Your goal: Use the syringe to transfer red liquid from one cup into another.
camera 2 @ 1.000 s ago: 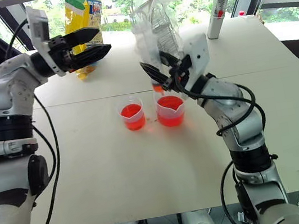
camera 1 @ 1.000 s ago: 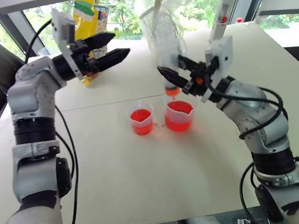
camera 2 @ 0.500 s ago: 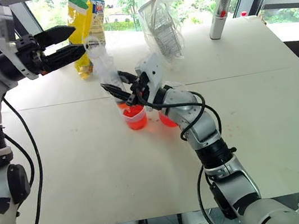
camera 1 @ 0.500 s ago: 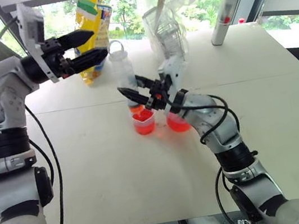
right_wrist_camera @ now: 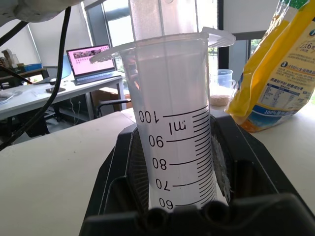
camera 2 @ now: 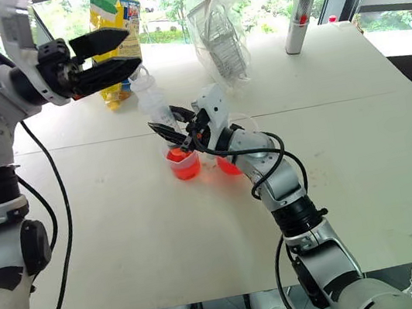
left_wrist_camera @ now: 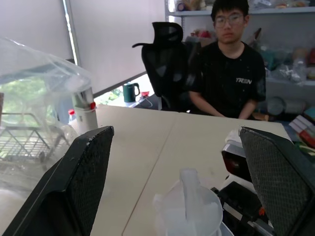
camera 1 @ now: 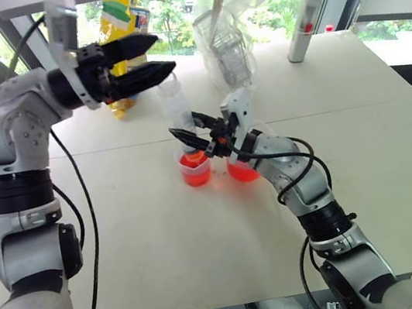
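The tabletop (camera 1: pixel 152 257) carries two clear cups side by side near its middle, well back from the near edge. The right gripper (camera 1: pixel 202 136) has its fingers pinching the syringe (camera 1: pixel 178 116) low on the barrel; the right wrist view shows the graduated barrel wedged between the black pads. The syringe stands nearly upright, long axis tilted a little toward the far edge, its red-orange tip down in the mouth of the smaller cup (camera 1: pixel 195 169); whether the tip touches the liquid I cannot tell. Its plunger end points up toward the left gripper (camera 1: pixel 145 60), whose fingers are spread wide and pointing across the tabletop toward the right side, above the plunger and apart from it. In the left wrist view the plunger top sits low between the two open fingers. By my reading, the coming move turns on the left fingers dropping onto that plunger.

The larger beaker (camera 1: pixel 243 169), just beside the smaller cup on the right-arm side and partly behind the right wrist, holds red liquid (camera 1: pixel 242 172). The smaller cup also holds red liquid, roughly half full.
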Robot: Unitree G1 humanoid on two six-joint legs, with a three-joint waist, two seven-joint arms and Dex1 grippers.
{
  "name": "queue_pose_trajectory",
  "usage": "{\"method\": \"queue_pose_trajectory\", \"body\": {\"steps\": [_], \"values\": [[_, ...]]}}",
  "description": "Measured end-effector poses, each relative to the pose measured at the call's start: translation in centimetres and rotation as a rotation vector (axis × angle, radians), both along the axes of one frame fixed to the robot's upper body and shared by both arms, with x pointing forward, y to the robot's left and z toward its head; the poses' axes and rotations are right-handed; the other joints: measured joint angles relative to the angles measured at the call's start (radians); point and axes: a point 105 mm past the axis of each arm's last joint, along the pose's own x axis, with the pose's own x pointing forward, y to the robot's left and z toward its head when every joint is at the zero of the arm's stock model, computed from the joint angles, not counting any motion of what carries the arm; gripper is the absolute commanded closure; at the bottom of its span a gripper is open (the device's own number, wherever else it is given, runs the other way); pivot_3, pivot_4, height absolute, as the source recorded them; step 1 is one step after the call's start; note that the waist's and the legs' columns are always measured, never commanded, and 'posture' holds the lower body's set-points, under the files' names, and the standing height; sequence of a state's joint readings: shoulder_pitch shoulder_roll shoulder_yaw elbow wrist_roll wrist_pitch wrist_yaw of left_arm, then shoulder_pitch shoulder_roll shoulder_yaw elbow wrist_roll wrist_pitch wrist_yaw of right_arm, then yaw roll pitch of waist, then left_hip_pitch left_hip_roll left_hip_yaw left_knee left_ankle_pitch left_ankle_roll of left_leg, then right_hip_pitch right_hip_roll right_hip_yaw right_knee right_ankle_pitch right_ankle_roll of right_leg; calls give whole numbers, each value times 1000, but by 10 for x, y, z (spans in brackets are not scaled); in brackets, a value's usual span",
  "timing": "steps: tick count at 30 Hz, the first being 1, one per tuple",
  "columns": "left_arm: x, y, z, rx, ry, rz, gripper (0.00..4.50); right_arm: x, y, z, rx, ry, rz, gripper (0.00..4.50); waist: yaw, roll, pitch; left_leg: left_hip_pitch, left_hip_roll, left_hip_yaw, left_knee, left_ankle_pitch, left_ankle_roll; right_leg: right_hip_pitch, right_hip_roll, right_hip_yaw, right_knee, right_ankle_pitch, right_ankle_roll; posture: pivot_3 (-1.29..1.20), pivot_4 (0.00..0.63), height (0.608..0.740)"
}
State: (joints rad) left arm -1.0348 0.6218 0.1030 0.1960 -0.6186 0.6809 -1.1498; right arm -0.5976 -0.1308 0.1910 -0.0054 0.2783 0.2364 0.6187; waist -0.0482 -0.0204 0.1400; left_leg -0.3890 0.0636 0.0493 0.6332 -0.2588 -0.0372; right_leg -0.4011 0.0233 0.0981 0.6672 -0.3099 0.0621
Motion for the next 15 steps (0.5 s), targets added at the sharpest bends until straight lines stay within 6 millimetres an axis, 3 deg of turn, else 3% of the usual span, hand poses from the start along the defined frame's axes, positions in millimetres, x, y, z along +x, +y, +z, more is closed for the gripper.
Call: {"method": "queue_pose_trajectory", "body": {"steps": [2, 7, 15], "values": [[2, -2, -4, 18, 0, 8, 1661, 0, -1, 0, 0, -1, -3, 3132, 0, 0, 0, 0, 0, 0, 0, 0, 0, 0, 0, 0, 0, 0, 0, 0, 150, 739], [6, -6, -11, 30, 4, 11, 4280, 3, -4, -1, -1, 10, -21, 3132, 2, 0, 0, 0, 0, 0, 0, 0, 0, 0, 0, 0, 0, 0, 0, 0, 150, 739], [2, -7, -17, 36, 12, -7, 4421, 5, -5, -4, -13, 26, -25, 3132, 0, 0, 0, 0, 0, 0, 0, 0, 0, 0, 0, 0, 0, 0, 0, 0, 150, 739]]}}
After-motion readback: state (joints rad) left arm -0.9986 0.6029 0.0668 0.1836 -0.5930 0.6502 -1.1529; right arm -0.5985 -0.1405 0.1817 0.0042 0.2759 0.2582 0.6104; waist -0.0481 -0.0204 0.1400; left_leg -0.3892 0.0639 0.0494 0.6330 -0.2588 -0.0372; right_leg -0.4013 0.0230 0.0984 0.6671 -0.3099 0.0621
